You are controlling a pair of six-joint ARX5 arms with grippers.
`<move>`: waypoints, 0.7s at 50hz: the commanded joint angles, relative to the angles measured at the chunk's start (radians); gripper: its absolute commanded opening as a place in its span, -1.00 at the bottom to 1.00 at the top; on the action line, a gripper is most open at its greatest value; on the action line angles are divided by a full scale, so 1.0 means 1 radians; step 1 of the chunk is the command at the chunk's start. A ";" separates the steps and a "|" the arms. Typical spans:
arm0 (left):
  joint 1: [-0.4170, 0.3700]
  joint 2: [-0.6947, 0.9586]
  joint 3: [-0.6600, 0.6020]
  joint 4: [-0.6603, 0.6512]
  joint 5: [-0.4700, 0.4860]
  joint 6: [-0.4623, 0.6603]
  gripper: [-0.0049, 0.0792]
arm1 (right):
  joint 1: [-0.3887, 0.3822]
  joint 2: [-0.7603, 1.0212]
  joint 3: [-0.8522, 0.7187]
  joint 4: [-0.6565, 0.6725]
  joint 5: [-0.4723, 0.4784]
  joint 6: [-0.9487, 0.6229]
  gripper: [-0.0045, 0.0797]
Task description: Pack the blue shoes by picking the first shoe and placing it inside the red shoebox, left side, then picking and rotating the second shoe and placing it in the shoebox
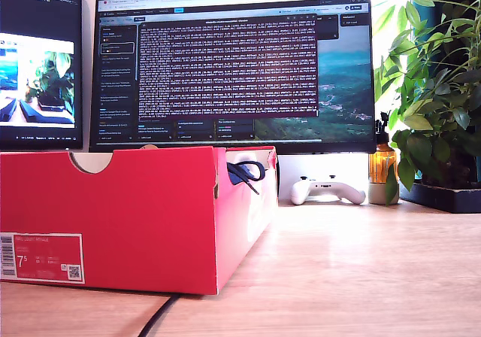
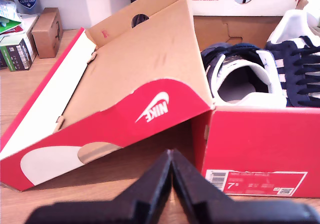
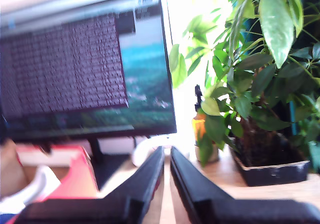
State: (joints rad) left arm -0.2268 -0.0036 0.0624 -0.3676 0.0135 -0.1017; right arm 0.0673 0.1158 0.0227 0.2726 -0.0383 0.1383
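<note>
Now, both blue shoes (image 2: 260, 76) inside red shoebox (image 2: 260, 139) (lid open), tools empty

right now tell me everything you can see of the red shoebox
The red shoebox is bright red cardboard, brown inside, standing on the wooden desk before the monitor. Its hinged lid is open and tipped sideways, showing a white Nike swoosh and a cut-out. A white 7.5 barcode label sits on one end, a half-round notch in the top edge. Both blue shoes lie inside; a dark lace loops over the rim. Nothing grips it.
</note>
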 commanded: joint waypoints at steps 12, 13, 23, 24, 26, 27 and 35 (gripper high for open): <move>-0.002 -0.008 -0.023 -0.020 0.002 -0.003 -0.93 | 0.003 0.003 -0.015 -0.145 0.024 -0.012 -0.92; -0.002 -0.008 -0.023 -0.020 0.002 -0.003 -0.93 | 0.003 0.003 -0.015 -0.161 0.035 -0.017 -0.92; -0.002 -0.008 -0.023 -0.021 0.002 -0.003 -0.93 | 0.002 -0.025 -0.015 -0.293 0.082 -0.005 -0.92; -0.002 -0.008 -0.023 -0.021 0.002 -0.003 -0.93 | 0.002 -0.030 -0.015 -0.310 0.082 -0.004 -0.92; -0.002 -0.008 -0.023 -0.021 0.001 -0.003 -0.93 | -0.003 -0.042 -0.015 -0.345 0.081 -0.004 -0.92; -0.002 -0.008 -0.023 -0.021 0.002 -0.003 -0.93 | -0.006 -0.050 -0.015 -0.362 0.079 -0.003 -0.92; -0.002 -0.008 -0.023 -0.021 0.001 -0.003 -0.93 | -0.039 -0.116 -0.015 -0.442 0.059 -0.021 -0.92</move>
State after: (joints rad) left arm -0.2268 -0.0036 0.0628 -0.3691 0.0139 -0.1017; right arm 0.0444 0.0151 0.0223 -0.1822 0.0322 0.1299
